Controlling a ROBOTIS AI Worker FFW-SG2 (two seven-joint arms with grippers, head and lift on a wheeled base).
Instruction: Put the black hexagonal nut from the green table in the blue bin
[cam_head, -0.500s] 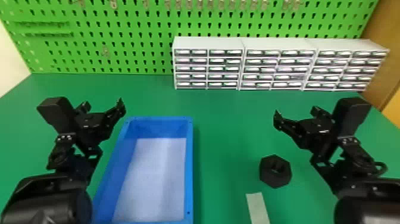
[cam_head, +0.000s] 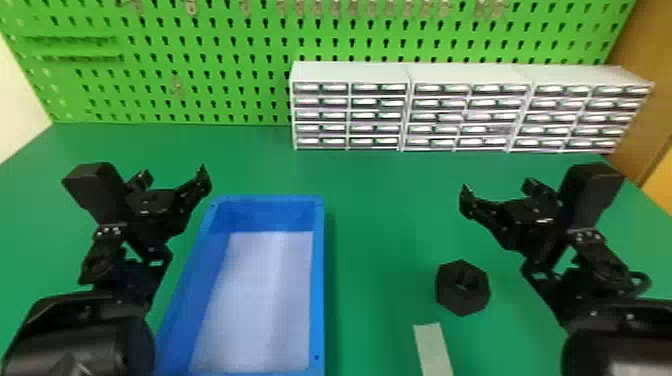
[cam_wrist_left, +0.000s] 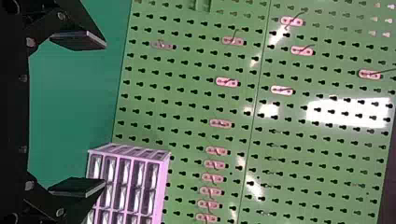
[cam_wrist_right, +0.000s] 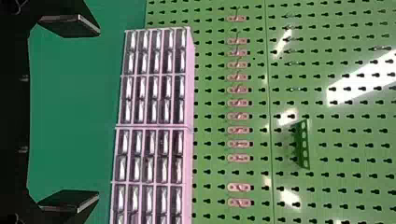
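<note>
Black and jointed, the left arm (cam_head: 85, 335) comes in from the bottom left corner of the head view and bends at the wrist, its gripper (cam_head: 172, 181) held up near the far left corner of the blue bin (cam_head: 318, 300). The right arm (cam_head: 620, 325) mirrors it closely, rising from the bottom right and bending inward, so that its gripper (cam_head: 500, 190) hangs farther from the robot than the black hexagonal nut (cam_head: 462, 288), and well apart from it. Both wrists are turned so that the hands point forward: each wrist view looks past the fingertips to the green pegboard (cam_head: 200, 65) and the white drawer units (cam_head: 350, 72). The left gripper stands wide open, its two flat fingers (cam_wrist_left: 77, 189) well apart with only air between them. The right one is spread just as wide, its fingers (cam_wrist_right: 70, 200) parted and likewise holding nothing. As for the nut, it lies flat on the green table (cam_head: 380, 225), its hole facing up, between the bin and the right arm and nearer to the arm. Just beside it, on the robot's side, a pale strip (cam_head: 433, 350) lies on the table. The bin sits to the nut's left, between the two arms, with a whitish sheet (cam_head: 265, 300) covering its floor.
</note>
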